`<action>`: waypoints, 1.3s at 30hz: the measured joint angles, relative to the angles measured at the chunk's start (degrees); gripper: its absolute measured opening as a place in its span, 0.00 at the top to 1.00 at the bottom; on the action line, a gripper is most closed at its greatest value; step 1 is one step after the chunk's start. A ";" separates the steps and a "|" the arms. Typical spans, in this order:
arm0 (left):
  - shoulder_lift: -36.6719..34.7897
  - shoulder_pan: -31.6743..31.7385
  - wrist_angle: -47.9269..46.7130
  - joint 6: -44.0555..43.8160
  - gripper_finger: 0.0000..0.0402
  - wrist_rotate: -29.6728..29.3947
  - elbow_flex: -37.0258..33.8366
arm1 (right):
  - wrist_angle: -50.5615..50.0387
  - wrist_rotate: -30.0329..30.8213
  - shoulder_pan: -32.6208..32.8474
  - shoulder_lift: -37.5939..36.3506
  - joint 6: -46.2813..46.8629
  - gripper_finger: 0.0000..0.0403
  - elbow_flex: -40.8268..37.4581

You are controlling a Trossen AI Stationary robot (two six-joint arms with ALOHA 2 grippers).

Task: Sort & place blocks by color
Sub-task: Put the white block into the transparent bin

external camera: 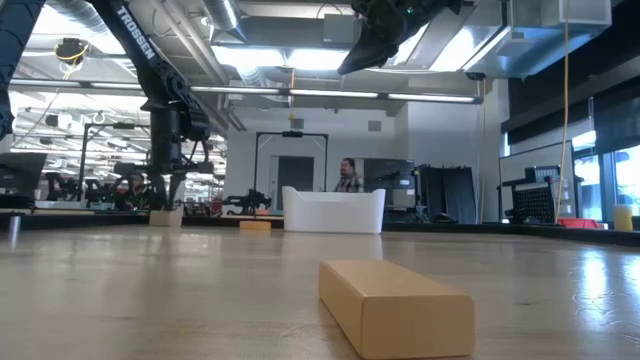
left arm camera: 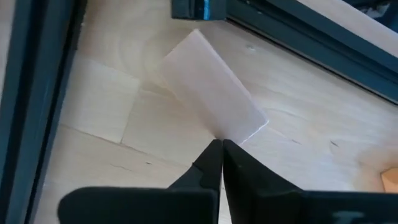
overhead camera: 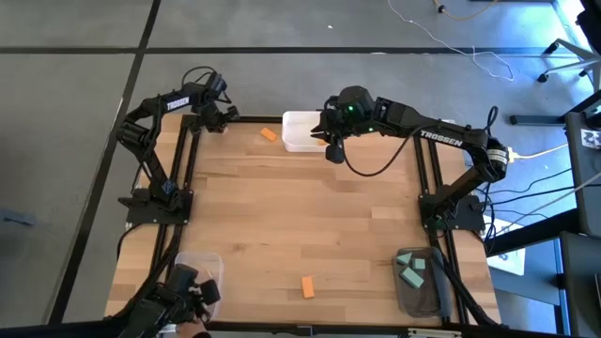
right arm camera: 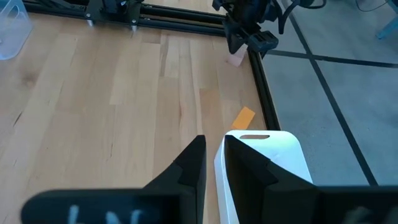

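Observation:
A pale tan block (left arm camera: 211, 93) lies flat at the table's far-left corner, also seen as the pale tan block (overhead camera: 223, 128) from above. My left gripper (left arm camera: 221, 144) is shut, pointing down at that block's edge. My right gripper (right arm camera: 214, 149), fingers almost together and empty, hangs well above the table beside the white bin (right arm camera: 267, 168), as the high right gripper (external camera: 375, 45) shows. One orange block (overhead camera: 269, 134) lies left of the white bin (overhead camera: 300, 131). Another orange block (overhead camera: 307, 286) lies near the near edge. Teal blocks (overhead camera: 411, 272) sit in the near-right bin. My left gripper's shut fingertips (left arm camera: 211, 155) come from above and stand at one short edge of the pale tan block (left arm camera: 239, 134), which lies flat on the table. Whether they touch it I cannot tell.
A clear bin (overhead camera: 192, 272) stands at the near-left corner and a dark grey bin (overhead camera: 423, 291) at the near-right. Dark frame rails (left arm camera: 298, 43) run close by the tan block. The wide middle of the table (overhead camera: 300, 216) is bare wood.

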 joint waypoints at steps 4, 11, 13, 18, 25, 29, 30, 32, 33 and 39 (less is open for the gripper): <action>0.00 -0.02 0.02 1.59 1.00 2.68 0.00 | 0.02 0.00 0.00 0.00 -0.09 0.85 0.00; 0.00 -1.40 0.03 4.60 1.00 0.05 0.07 | 0.02 0.00 0.00 0.00 -0.20 0.85 0.00; 0.00 -1.37 -0.02 4.57 1.00 -1.76 0.70 | 0.02 0.00 0.00 0.00 -0.20 0.85 0.00; 0.00 -1.36 0.01 5.69 1.00 -2.38 4.66 | 0.02 0.00 0.00 0.00 -0.20 0.85 0.00; 0.00 0.45 -4.95 6.34 1.00 -5.12 9.29 | 0.04 0.00 -0.01 0.00 -0.21 0.85 0.00; 0.53 0.96 -9.86 6.41 1.00 -5.41 9.09 | 0.31 0.00 -0.04 0.00 -1.09 0.85 0.00; 1.09 0.96 -9.85 6.56 1.00 -5.41 9.09 | 0.40 -0.01 -0.04 0.00 -1.65 0.85 0.00; 2.29 0.94 -9.63 6.78 1.00 -5.41 9.05 | 0.57 0.00 -0.04 0.00 -2.40 0.85 0.00; 2.86 0.78 -9.57 6.82 1.00 -5.29 9.05 | 0.61 0.00 -0.07 0.00 -2.49 0.85 0.00; 7.39 -0.11 -8.88 7.87 1.00 -3.86 9.17 | 0.60 0.00 -0.92 0.00 -2.81 0.85 0.00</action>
